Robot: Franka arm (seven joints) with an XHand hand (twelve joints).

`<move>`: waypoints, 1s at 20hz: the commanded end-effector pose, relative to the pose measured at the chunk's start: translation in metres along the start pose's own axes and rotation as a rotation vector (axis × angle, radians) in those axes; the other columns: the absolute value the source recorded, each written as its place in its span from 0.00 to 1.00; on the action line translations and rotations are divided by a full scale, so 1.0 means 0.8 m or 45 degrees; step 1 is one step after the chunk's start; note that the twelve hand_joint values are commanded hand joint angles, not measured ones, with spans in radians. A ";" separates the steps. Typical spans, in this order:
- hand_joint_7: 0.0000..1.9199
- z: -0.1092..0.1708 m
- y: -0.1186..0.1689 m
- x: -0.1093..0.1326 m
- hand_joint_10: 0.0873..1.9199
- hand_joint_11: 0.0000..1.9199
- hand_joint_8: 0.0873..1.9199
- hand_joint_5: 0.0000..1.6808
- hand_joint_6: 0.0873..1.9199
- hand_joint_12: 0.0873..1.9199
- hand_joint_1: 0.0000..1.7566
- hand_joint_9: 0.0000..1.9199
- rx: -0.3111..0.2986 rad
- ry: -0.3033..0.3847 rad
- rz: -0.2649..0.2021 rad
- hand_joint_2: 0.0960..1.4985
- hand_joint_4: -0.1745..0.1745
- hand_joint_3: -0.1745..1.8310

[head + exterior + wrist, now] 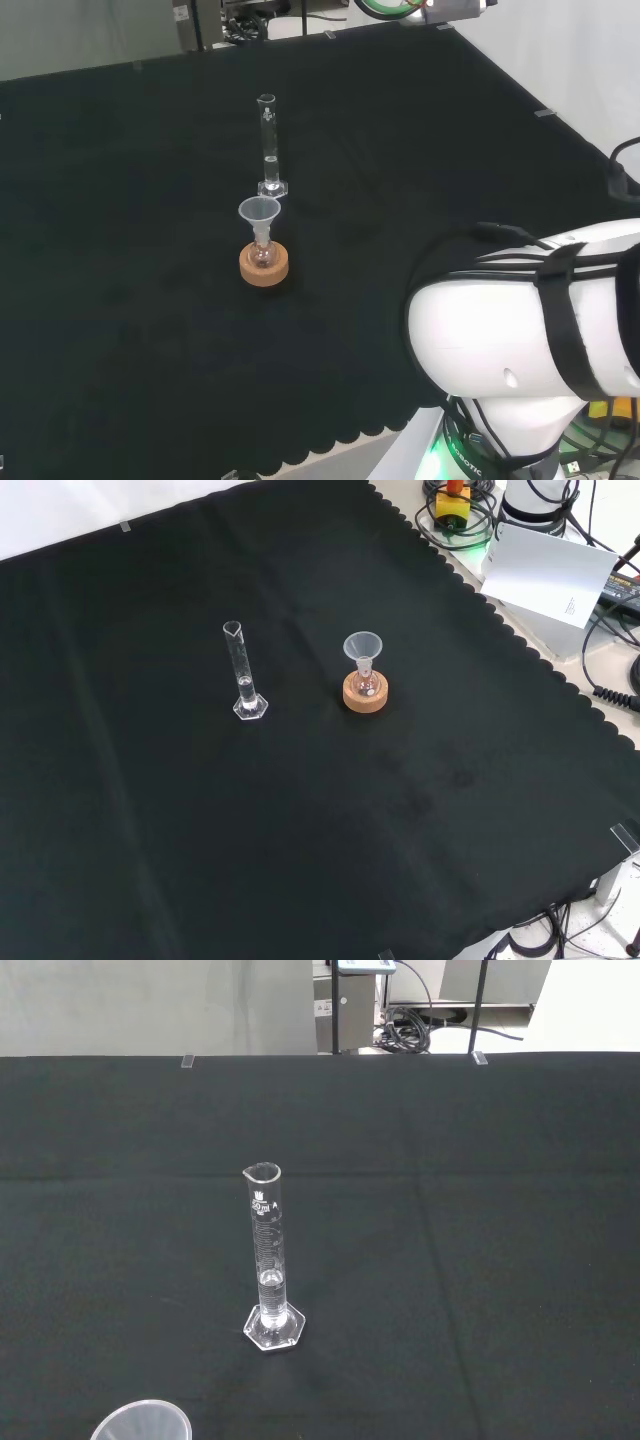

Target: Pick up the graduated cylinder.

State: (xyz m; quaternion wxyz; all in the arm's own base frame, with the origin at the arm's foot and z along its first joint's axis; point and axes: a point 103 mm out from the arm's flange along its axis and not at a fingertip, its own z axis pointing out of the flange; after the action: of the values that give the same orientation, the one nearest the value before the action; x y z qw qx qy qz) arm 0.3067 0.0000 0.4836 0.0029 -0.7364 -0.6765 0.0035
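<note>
Two glass pieces stand on the black surface (150, 810), and the reach turns on how they line up. From the arm's side in the head view, the nearer piece is a small flask (263, 255) seated in a cork ring (265, 266), with a clear funnel (260, 212) set in its neck. Just beyond it stands the graduated cylinder (268, 145), upright on its hexagonal foot, close to the flask but apart from it. In the front view the two sit side by side, cylinder to the left, flask and funnel to the right, with bare cloth between them.

The cylinder's long axis is vertical, with a little clear liquid low in the tube. In the wrist view it stands straight ahead and some way off, while the funnel's rim shows at the edge much closer in. I judge the reach has to pass over or beside the funnel to meet the tube side-on, and the funnel could be knocked on the way.

Whether the hand's fingers are straight or curled I cannot tell. The cylinder is untouched, so the pickup is not yet begun.
</note>
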 end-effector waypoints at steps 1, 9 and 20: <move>0.00 0.000 0.001 0.000 0.30 0.05 0.24 0.10 0.06 0.67 0.02 0.11 -0.009 -0.008 0.002 0.72 0.48 0.36; 0.01 0.006 0.005 -0.003 0.30 0.03 0.23 0.14 0.00 0.70 0.00 0.11 -0.005 -0.002 0.017 0.81 0.48 0.25; 0.01 0.064 0.049 -0.036 0.30 0.03 0.23 0.15 0.00 0.70 0.02 0.11 0.035 0.013 0.053 0.81 0.48 0.24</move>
State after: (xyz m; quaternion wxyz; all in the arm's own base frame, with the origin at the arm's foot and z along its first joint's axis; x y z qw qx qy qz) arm 0.3222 -0.0152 0.4576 0.0091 -0.7487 -0.6628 0.0072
